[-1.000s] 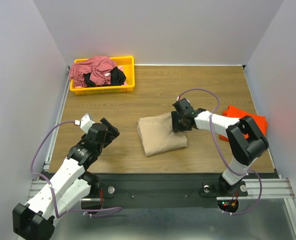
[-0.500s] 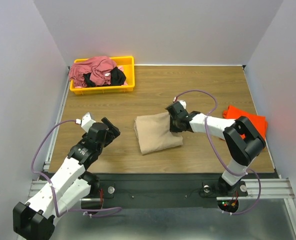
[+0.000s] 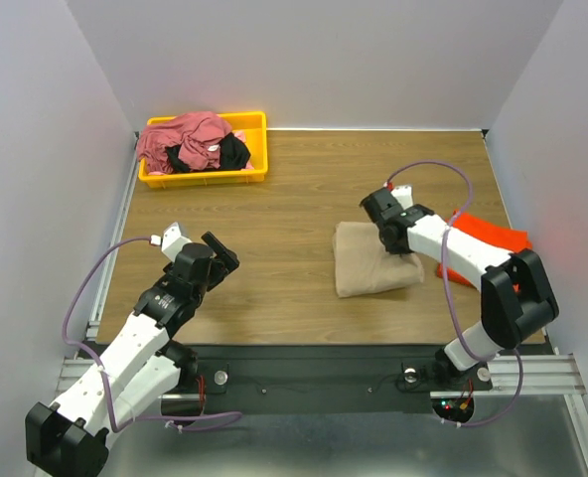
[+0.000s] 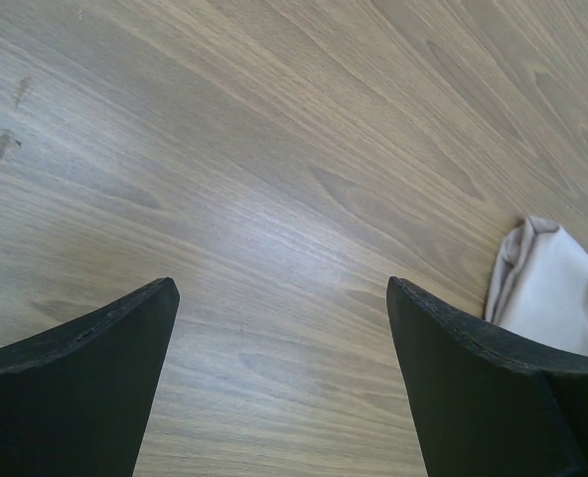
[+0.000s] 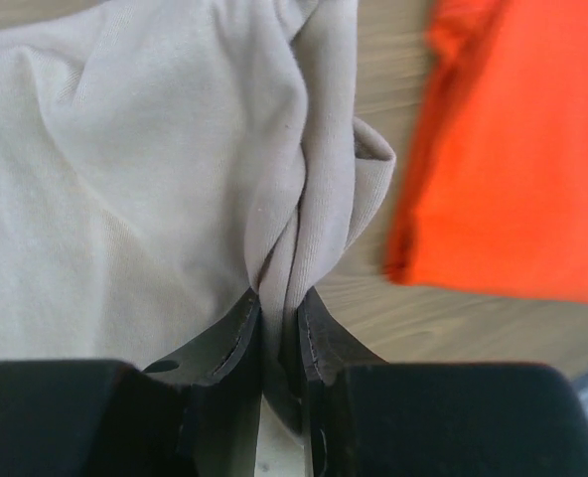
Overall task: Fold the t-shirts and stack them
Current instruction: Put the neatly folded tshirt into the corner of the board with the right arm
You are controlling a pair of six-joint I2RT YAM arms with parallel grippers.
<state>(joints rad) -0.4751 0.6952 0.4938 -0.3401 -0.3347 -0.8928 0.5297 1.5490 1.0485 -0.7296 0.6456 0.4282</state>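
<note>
**Two t-shirts out on the worktop (image 3: 304, 189), the tan t-shirt (image 3: 368, 268) gripped by the right end effector (image 3: 388, 237)**

The tan t-shirt is seen folded into a rough rectangle, lying right of the worktop's middle and closer to the near edge than the far one. Its far right part is held by the right end effector. In the right wrist view the two fingers (image 5: 236, 333) are closed almost together on a gathered ridge of the tan cloth, which is pinched up between them.

The orange t-shirt (image 3: 493, 243) is laid flat by the right edge of the worktop, just beside the tan one. A narrow strip of bare wood is visible between the two in the right wrist view. Much of the orange cloth is covered by the right arm in the top view.

The left end effector (image 3: 218, 253) is held over bare wood toward the left edge of the worktop, well apart from the tan t-shirt. Its fingers are spread wide and nothing is held between them. A corner of the tan cloth is caught at the right of the left wrist view.

A rose-red t-shirt (image 3: 183, 137) and a black t-shirt (image 3: 232, 151) are bundled together in a yellow bin (image 3: 256, 121) at the far left corner of the worktop.
</note>
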